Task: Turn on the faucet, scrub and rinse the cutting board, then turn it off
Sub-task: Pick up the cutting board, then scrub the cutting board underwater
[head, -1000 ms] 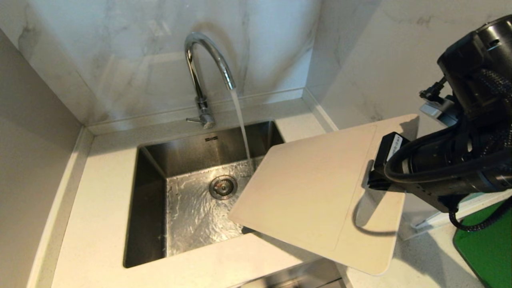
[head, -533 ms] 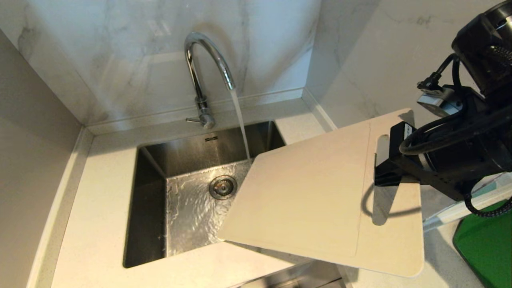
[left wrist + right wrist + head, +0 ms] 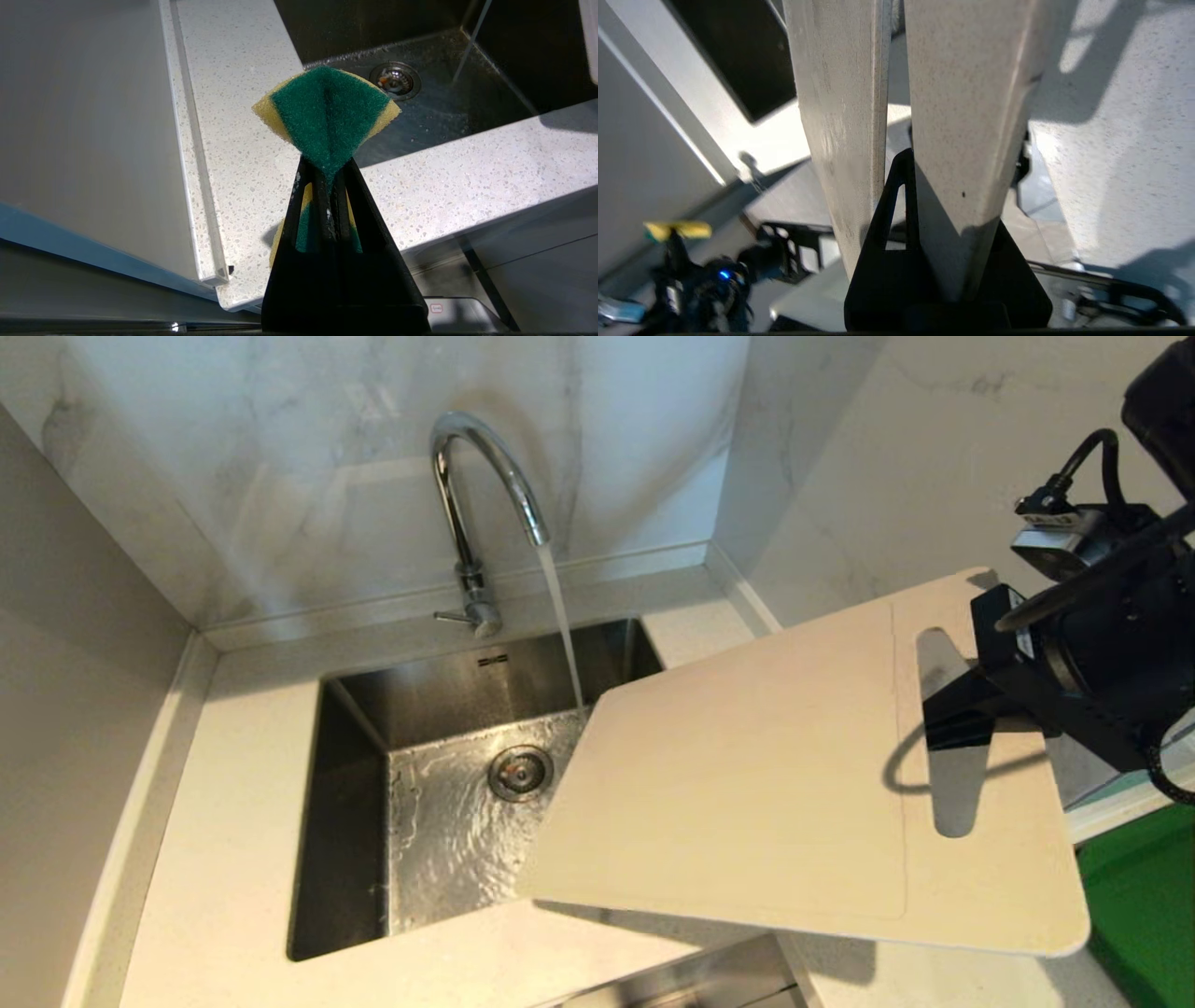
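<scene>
Off-white cutting board [image 3: 747, 775] is held by right gripper [image 3: 971, 700] at frame right beside running faucet [image 3: 476, 495]; left gripper [image 3: 327, 186] is clamped on sponge [image 3: 327, 112], scrubbing judged next

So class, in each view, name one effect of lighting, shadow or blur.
Head view: the right gripper casts a dark shadow on the cutting board, and the faucet gleams. Right wrist view: the far arm carrying the sponge is blurred. Left wrist view: the sponge is sharp.

no text, label or number can be read; the sink [image 3: 355, 821] wall's small dark mark is illegible.
</scene>
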